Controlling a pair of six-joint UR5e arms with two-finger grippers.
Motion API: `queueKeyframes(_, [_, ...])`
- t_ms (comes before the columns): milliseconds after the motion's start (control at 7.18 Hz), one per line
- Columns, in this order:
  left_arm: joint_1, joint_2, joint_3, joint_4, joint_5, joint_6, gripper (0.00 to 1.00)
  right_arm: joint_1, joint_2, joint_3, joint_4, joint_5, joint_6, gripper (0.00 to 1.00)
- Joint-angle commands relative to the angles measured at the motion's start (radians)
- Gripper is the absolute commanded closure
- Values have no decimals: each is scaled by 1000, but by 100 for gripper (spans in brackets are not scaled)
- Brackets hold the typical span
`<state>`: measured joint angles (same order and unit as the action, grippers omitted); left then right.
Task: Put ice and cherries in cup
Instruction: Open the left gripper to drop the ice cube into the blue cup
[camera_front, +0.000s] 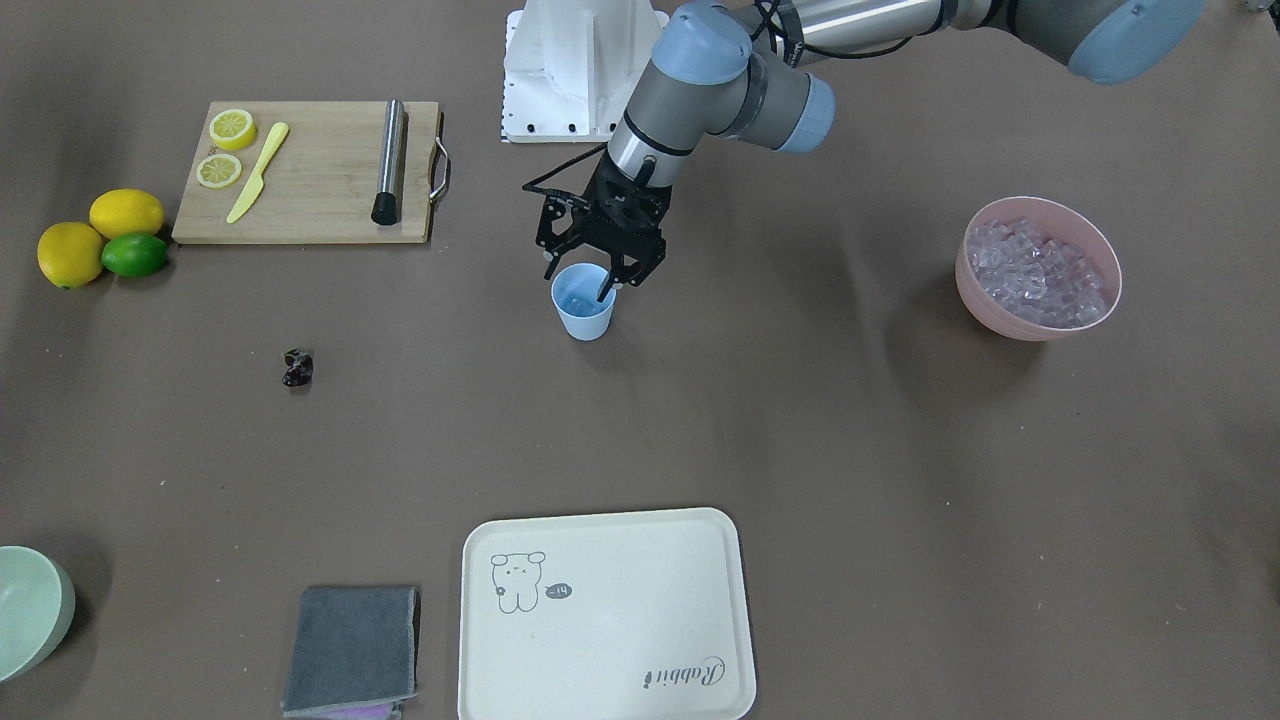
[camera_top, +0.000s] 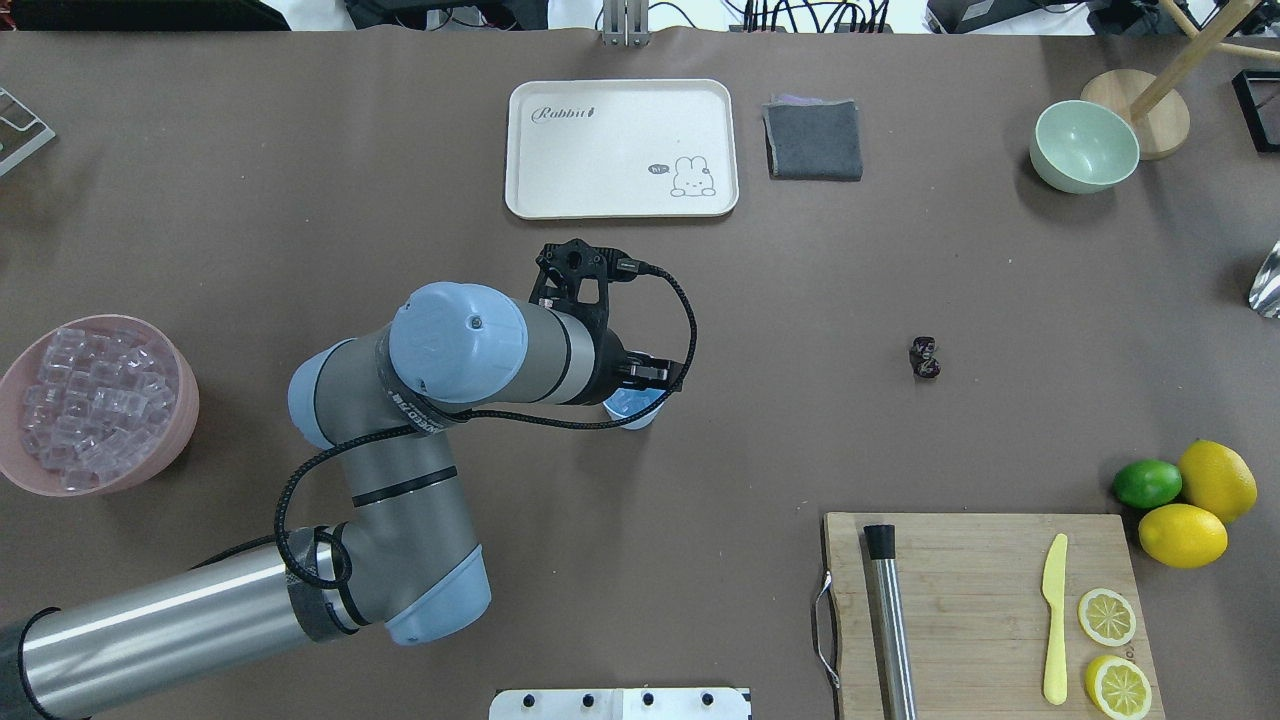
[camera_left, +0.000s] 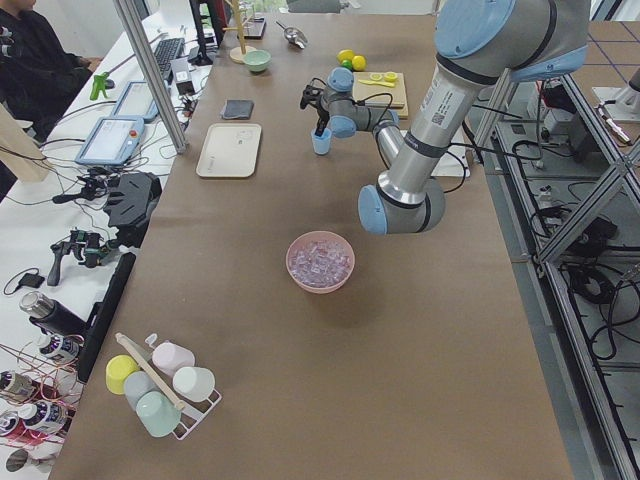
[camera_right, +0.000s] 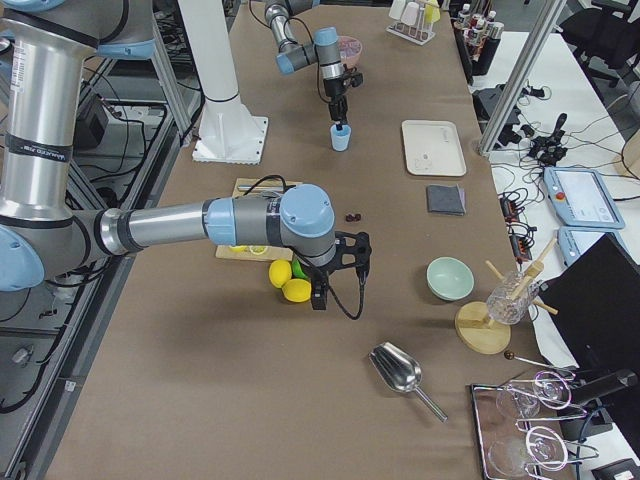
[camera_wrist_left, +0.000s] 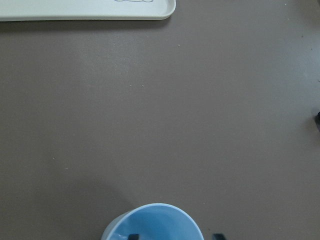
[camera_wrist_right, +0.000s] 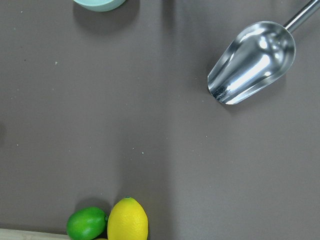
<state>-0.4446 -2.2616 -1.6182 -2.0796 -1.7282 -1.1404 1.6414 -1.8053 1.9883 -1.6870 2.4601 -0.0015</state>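
Note:
The light blue cup (camera_front: 583, 308) stands upright mid-table and also shows in the left wrist view (camera_wrist_left: 155, 224). My left gripper (camera_front: 578, 280) hangs right over it, open, with one fingertip (camera_wrist_left: 132, 236) inside the cup and the other outside its rim. The ice (camera_front: 1035, 270) fills a pink bowl (camera_front: 1040, 328) to the robot's left. I cannot tell whether ice lies in the cup. The cherries (camera_front: 297, 368) lie as a small dark lump on the table, apart from the cup. My right gripper (camera_right: 320, 296) hovers near the lemons; it is open.
A cream tray (camera_front: 605, 620) and a grey cloth (camera_front: 350, 648) lie at the far edge. A pale green bowl (camera_front: 30, 610) is nearby. A cutting board (camera_front: 310, 170) holds lemon slices, a yellow knife and a steel rod. Two lemons and a lime (camera_front: 132, 254) sit beside it. A metal scoop (camera_wrist_right: 252, 62) lies further off.

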Motion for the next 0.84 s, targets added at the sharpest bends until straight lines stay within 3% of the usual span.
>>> queueKeyframes(0, [-12, 72, -116, 68, -10, 13, 2, 0, 4, 0, 1, 0, 0, 0])
queueKeyframes(278, [-148, 189, -295, 249, -123, 121, 2, 0, 9, 1, 1, 0, 0, 0])
queueKeyframes(418, [-178, 300, -410, 344, -132, 208, 2, 0, 9, 0, 1, 0, 0, 0])
queueKeyframes(696, [-256, 568, -590, 360, -178, 371, 2, -2, 7, 0, 1, 3, 0, 0])
